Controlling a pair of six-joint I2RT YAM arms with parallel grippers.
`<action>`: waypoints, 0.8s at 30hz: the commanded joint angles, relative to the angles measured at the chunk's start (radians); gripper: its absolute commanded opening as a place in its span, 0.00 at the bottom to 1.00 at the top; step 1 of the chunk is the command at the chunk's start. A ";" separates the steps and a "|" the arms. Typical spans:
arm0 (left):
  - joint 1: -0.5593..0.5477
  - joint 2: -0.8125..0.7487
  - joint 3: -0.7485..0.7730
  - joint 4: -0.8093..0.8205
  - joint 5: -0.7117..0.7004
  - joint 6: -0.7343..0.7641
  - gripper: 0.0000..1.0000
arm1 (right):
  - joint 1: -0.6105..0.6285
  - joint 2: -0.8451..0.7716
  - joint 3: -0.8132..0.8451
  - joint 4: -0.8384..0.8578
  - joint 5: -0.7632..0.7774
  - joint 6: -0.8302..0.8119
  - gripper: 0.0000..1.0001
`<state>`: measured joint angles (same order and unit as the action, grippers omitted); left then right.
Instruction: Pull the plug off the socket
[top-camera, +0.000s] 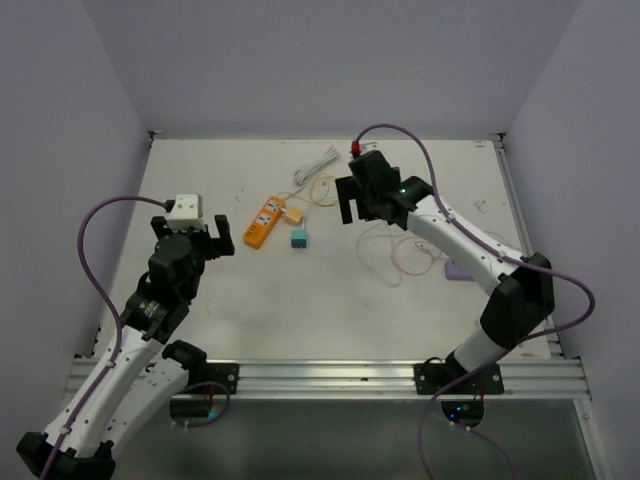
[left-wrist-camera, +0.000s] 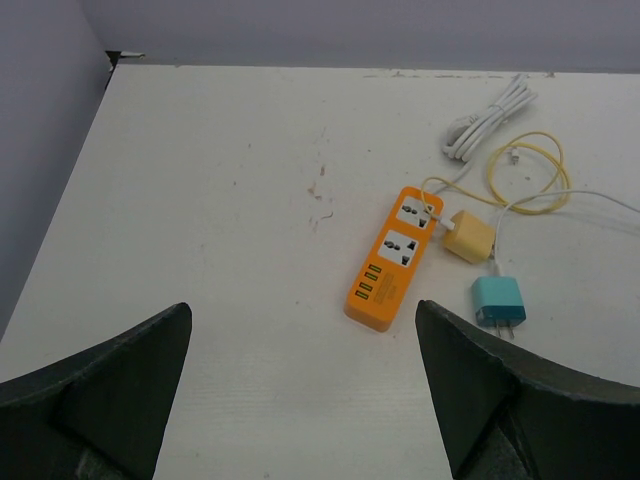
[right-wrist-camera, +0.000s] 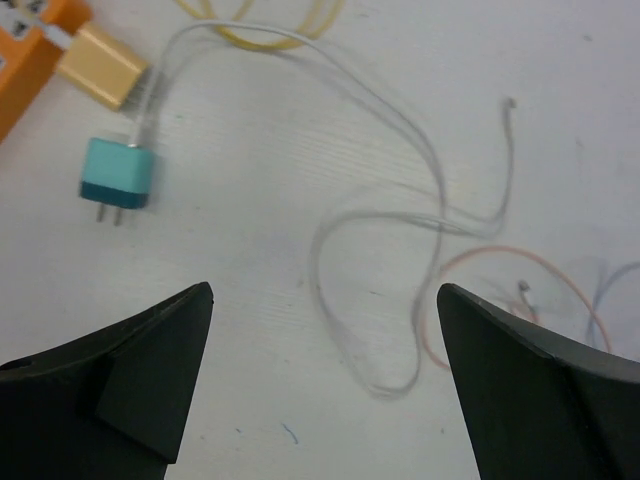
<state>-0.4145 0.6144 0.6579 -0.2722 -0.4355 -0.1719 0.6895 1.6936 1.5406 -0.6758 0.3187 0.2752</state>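
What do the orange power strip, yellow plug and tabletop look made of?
Orange power strip: moulded plastic, smooth with a slight sheen, judging by its rounded edges and uniform colour.
Yellow plug: likely plastic too, satin finish, a soft-cornered block.
Tabletop: white painted or laminated board, matte, with faint grain lines and scuffs; the core cannot be told.

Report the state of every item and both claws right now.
Left claw: open, empty.
Right claw: open, empty.
Yellow plug: unplugged, lying beside the far socket.
Orange power strip: both sockets vacant.
Teal plug: unplugged, lying loose, prongs bare.
White cord: bundled.
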 joint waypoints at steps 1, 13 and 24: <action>0.005 -0.016 0.000 0.028 -0.011 0.011 0.97 | -0.119 -0.155 -0.124 -0.096 0.160 0.140 0.99; 0.005 -0.045 -0.001 0.025 -0.008 0.009 0.97 | -0.501 -0.471 -0.456 -0.294 0.344 0.520 0.97; 0.005 -0.068 -0.007 0.025 -0.002 0.006 0.97 | -0.510 -0.515 -0.703 -0.229 0.359 1.013 0.83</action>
<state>-0.4145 0.5549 0.6563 -0.2722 -0.4347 -0.1719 0.1802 1.1973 0.8711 -0.9558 0.6300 1.0763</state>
